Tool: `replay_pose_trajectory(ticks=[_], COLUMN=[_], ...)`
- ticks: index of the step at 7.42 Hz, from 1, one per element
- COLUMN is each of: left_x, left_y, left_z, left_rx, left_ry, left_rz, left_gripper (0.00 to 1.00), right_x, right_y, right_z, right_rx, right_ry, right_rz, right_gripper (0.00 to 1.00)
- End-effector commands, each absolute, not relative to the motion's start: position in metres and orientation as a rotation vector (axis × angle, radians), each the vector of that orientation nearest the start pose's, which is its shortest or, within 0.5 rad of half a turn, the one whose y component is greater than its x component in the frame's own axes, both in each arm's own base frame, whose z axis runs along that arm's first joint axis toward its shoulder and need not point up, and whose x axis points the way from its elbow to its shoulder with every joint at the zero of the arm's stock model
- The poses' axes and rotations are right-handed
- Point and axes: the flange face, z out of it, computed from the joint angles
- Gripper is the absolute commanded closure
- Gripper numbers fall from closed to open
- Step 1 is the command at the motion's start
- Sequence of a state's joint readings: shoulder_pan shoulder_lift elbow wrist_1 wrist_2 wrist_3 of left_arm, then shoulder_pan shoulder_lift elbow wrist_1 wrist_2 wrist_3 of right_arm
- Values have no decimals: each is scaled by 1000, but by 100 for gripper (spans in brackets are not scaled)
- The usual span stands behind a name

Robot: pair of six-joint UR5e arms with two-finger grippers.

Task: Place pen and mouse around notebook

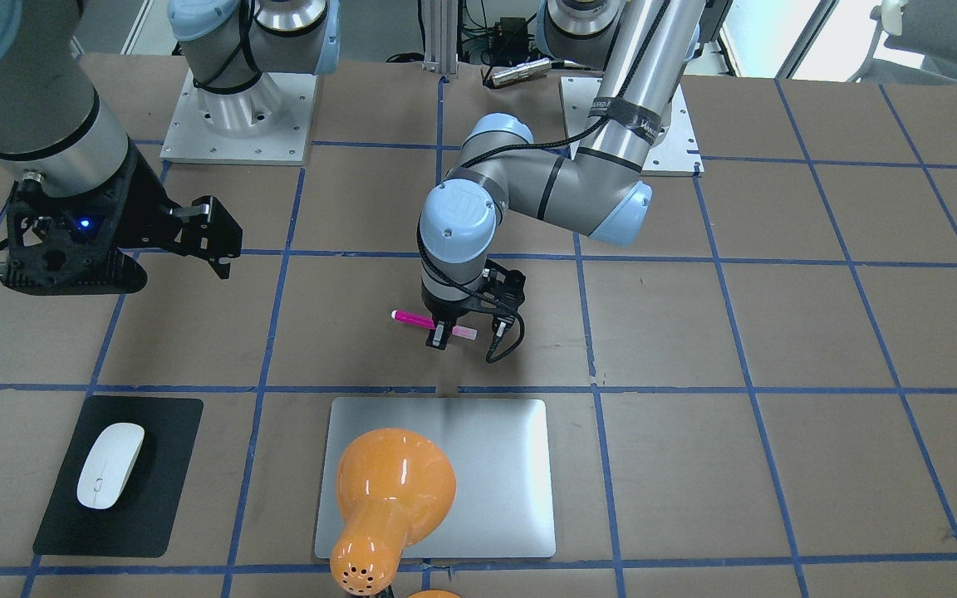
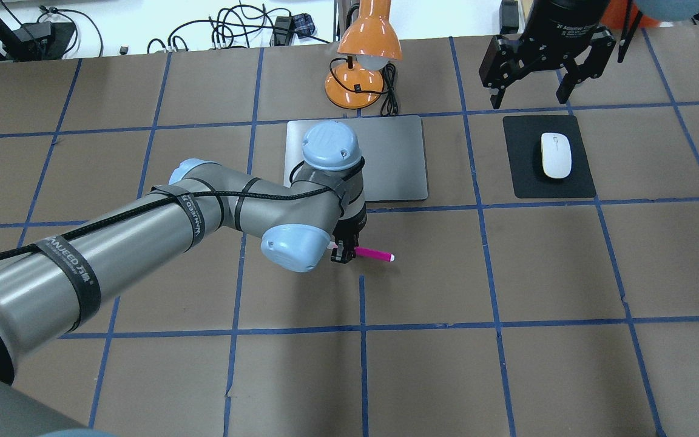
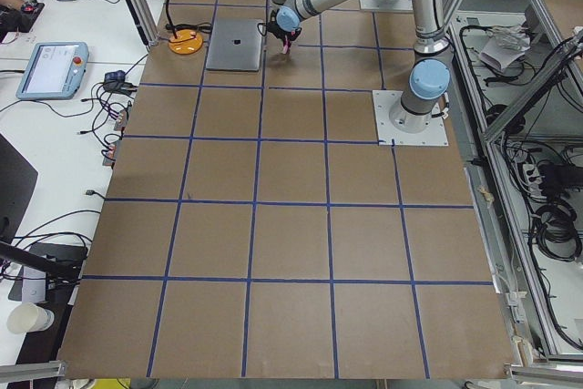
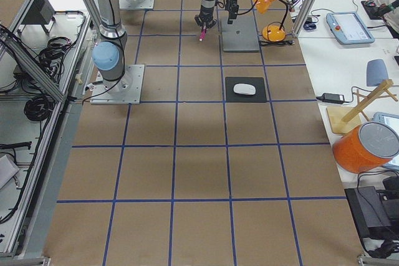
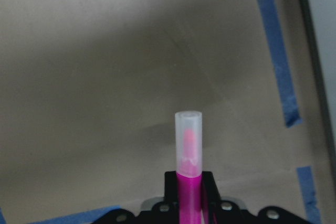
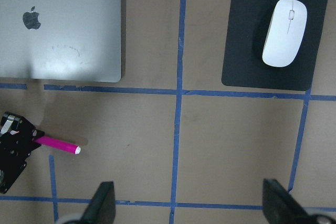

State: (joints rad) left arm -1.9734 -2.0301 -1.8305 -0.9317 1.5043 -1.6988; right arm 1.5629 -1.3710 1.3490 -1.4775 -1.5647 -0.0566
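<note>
My left gripper (image 2: 342, 254) is shut on the pink pen (image 2: 375, 255), holding it level, low over the table, on the robot's side of the silver notebook (image 2: 389, 159). In the left wrist view the pen's pale cap (image 5: 189, 140) sticks out past the fingers. I cannot tell whether the pen touches the table. The white mouse (image 2: 556, 155) lies on a black mat (image 2: 522, 164) to the right of the notebook. My right gripper (image 2: 536, 91) hangs open and empty above the table between the notebook and that mat. The right wrist view shows the mouse (image 6: 284, 32), notebook (image 6: 60, 24) and pen (image 6: 59, 143).
An orange desk lamp (image 2: 361, 60) stands at the notebook's far edge, its shade (image 1: 391, 486) hanging over the notebook in the front-facing view. Its cable (image 2: 391, 91) runs beside the base. Blue tape lines grid the brown table (image 2: 507, 273).
</note>
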Motion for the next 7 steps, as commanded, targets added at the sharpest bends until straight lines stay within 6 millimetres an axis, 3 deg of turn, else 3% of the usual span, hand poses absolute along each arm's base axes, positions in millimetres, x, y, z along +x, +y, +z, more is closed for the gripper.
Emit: replay_pose_trajectory(ticks=[1, 2, 3, 4, 5, 6, 7], left_x=[-356, -355, -354, -350, -345, -330, -306], left_y=[-473, -472, -473, -479, -486, -498, -518], left_z=[178, 177, 180, 195, 205, 211, 228], left_rx=[-1875, -1866, -1851, -1822, -1577, -1316, -1238], left_ry=[2474, 2473, 2485, 2540, 2715, 2869, 2923], left_rz=[150, 150, 135, 121, 101, 76, 43], left_gripper=[82, 26, 8, 2, 1, 0, 0], right_x=[130, 130, 130, 130, 130, 130, 130], right_y=[-571, -571, -571, -571, -571, -571, -571], right_z=[483, 482, 482, 483, 483, 482, 483], right_rx=[-74, -74, -72, -69, -69, -67, -65], right_ry=[3131, 3131, 3131, 3131, 3132, 3131, 3132], right_rz=[96, 98, 98, 96, 93, 96, 93], right_gripper=[0, 0, 0, 0, 0, 0, 0])
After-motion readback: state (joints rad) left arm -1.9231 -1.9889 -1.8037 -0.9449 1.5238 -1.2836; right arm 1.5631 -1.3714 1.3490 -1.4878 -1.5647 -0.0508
